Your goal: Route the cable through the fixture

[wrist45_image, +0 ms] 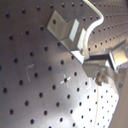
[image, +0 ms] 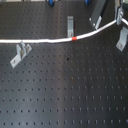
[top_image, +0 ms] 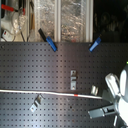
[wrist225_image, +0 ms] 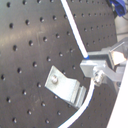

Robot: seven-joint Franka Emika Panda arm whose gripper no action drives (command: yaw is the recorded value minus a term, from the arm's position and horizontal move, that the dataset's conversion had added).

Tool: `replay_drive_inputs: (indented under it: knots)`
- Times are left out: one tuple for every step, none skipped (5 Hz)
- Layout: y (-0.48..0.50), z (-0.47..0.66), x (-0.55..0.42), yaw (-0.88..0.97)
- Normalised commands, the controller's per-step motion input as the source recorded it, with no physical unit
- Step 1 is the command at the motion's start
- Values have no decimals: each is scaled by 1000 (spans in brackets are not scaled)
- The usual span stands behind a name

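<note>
The cable (image: 40,40) is a long white cord lying across the black perforated board, with its red band (image: 74,38) past the middle. Right of the band it rises off the board toward my gripper (image: 119,20) at the first exterior view's right edge. In both wrist views my gripper (wrist225_image: 92,67) is shut on the cable (wrist225_image: 75,35) just beside a bent metal bracket (wrist225_image: 65,85). The cable (wrist45_image: 95,22) curves past this bracket (wrist45_image: 65,30) and does not sit in it. In the second exterior view the cable (top_image: 30,92) ends under the robot hand (top_image: 117,92).
Two more metal brackets stand on the board: one (image: 20,52) just in front of the cable at the first exterior view's left, one (image: 70,23) behind it near the red band. The bracket near my gripper (image: 121,40) is at the right edge. Blue clamps (top_image: 50,44) sit at the board's far edge.
</note>
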Motion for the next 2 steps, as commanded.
replay_drive_inputs:
  knots:
    - [213,193,-130,-337]
    - [377,246,150,-200]
